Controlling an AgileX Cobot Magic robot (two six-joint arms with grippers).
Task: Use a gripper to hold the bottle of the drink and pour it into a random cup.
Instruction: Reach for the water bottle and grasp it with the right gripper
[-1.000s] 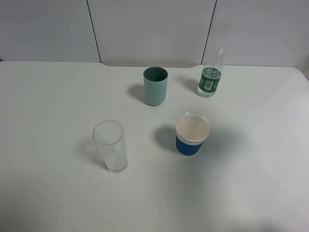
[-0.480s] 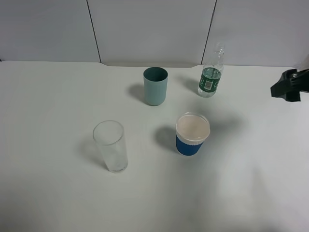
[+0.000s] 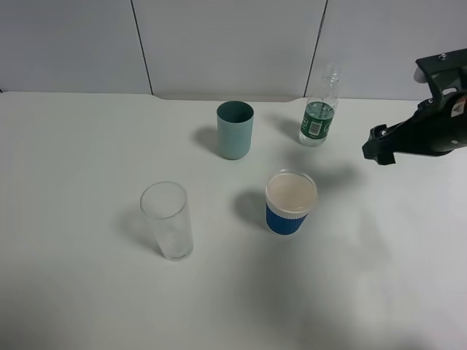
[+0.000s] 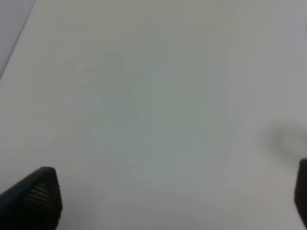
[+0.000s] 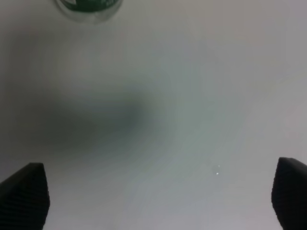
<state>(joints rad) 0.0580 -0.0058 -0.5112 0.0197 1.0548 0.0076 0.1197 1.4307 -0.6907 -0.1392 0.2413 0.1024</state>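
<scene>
Right of the bottle (image 3: 318,117), your right gripper (image 3: 379,151) has just arrived, jaws wide and empty; grasping comes next.

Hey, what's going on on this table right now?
The right gripper hovers above the table, open and empty, to the right of the bottle, which stands upright at the back, not yet picked up. A teal cup, a blue cup and a clear glass stand apart from it, all upright.
</scene>
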